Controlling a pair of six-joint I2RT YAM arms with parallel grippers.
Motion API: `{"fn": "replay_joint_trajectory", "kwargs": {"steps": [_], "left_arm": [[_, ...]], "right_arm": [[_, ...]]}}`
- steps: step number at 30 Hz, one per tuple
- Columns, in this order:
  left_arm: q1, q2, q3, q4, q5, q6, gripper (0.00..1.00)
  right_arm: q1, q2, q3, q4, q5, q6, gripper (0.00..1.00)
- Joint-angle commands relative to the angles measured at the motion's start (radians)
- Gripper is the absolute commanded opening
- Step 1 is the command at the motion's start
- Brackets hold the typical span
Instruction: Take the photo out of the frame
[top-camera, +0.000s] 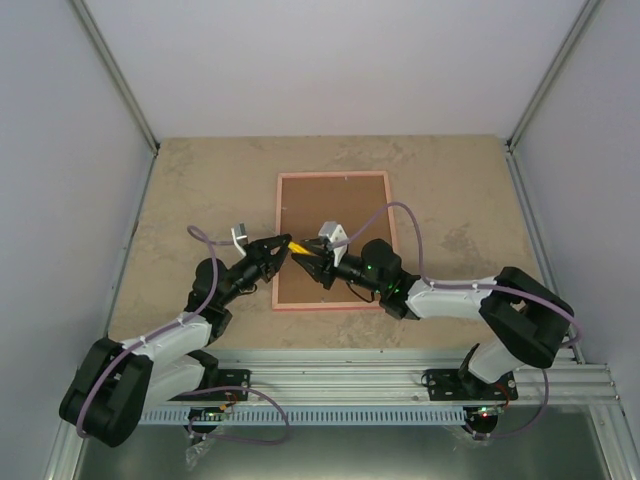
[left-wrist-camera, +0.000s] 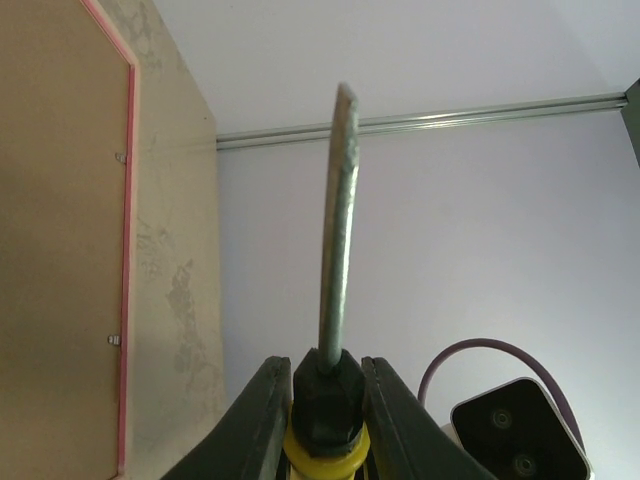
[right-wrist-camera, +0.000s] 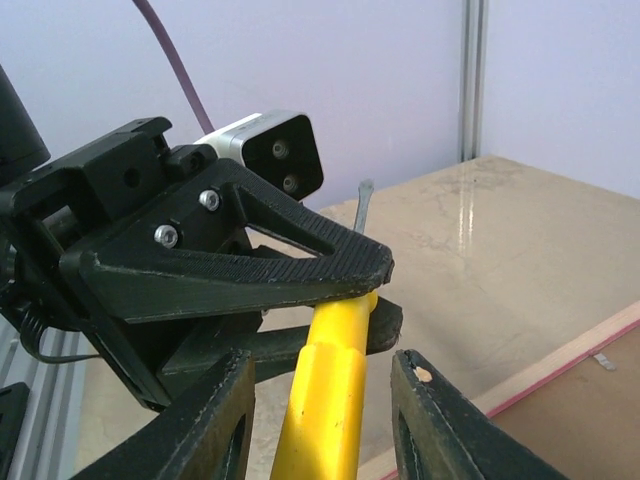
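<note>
The frame (top-camera: 345, 215) is lying flat on the table (top-camera: 200, 180), about midway across it, with its brown fibreboard back facing up and the thin pink border running round all four sides. Its long axis is running from the near edge of the table toward the far wall, and its short edges are sitting parallel to that wall. A wide band of bare table is showing to the left and to the right of the frame. A narrower strip is showing beyond its far edge, and another between its near edge and the rail where the arms are mounted. In the left wrist view the frame (left-wrist-camera: 60, 250) is filling the left side, and two small metal tabs (left-wrist-camera: 118, 157) are sitting just inside the pink edge.

Both grippers are meeting above the near left part of the frame. The left gripper (top-camera: 283, 246) is clamping a screwdriver (top-camera: 297, 245) close to its black collar, and the bare metal shaft (left-wrist-camera: 338, 230) is pointing out crosswise from that gripper's fingers. The yellow handle (right-wrist-camera: 325, 400) is reaching toward the right gripper (top-camera: 305, 262) and passing between its fingers. Those fingers (right-wrist-camera: 215, 420) are standing apart, with a gap showing on each side of the handle. Grey wall panels are closing in the table on three sides.
</note>
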Motion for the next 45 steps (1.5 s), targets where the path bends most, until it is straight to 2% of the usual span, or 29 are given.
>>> {"fn": "replay_joint_trajectory", "kwargs": {"steps": [1, 8, 15, 17, 20, 24, 29, 37, 45], "left_arm": [[-0.001, -0.020, -0.008, 0.080, -0.015, -0.032, 0.00], [-0.001, -0.020, -0.009, 0.081, -0.013, -0.038, 0.00], [-0.002, -0.009, -0.012, 0.076, -0.010, -0.040, 0.00], [-0.002, -0.004, -0.013, 0.071, -0.009, -0.034, 0.03], [-0.002, 0.004, -0.014, 0.053, -0.009, -0.021, 0.11], [0.000, -0.003, -0.003, -0.011, -0.017, 0.031, 0.29], [-0.001, -0.040, 0.052, -0.233, -0.068, 0.173, 0.45], [0.001, -0.062, 0.194, -0.633, -0.186, 0.459, 0.62], [0.001, -0.009, 0.329, -0.974, -0.410, 0.686, 0.78]], "right_arm": [[0.006, 0.025, 0.028, 0.059, 0.022, -0.015, 0.36], [0.007, 0.042, 0.039, 0.056, 0.025, -0.014, 0.26], [0.007, 0.028, 0.031, 0.057, 0.026, -0.019, 0.07], [0.006, 0.018, 0.029, 0.047, 0.027, -0.026, 0.02], [0.005, 0.002, 0.024, 0.029, 0.030, -0.040, 0.01], [0.003, -0.029, 0.010, -0.017, 0.035, -0.067, 0.01], [-0.010, -0.082, 0.007, -0.123, 0.055, -0.116, 0.01], [-0.075, -0.141, 0.016, -0.306, 0.067, -0.160, 0.00], [-0.126, -0.171, 0.001, -0.381, 0.069, -0.179, 0.00]]}}
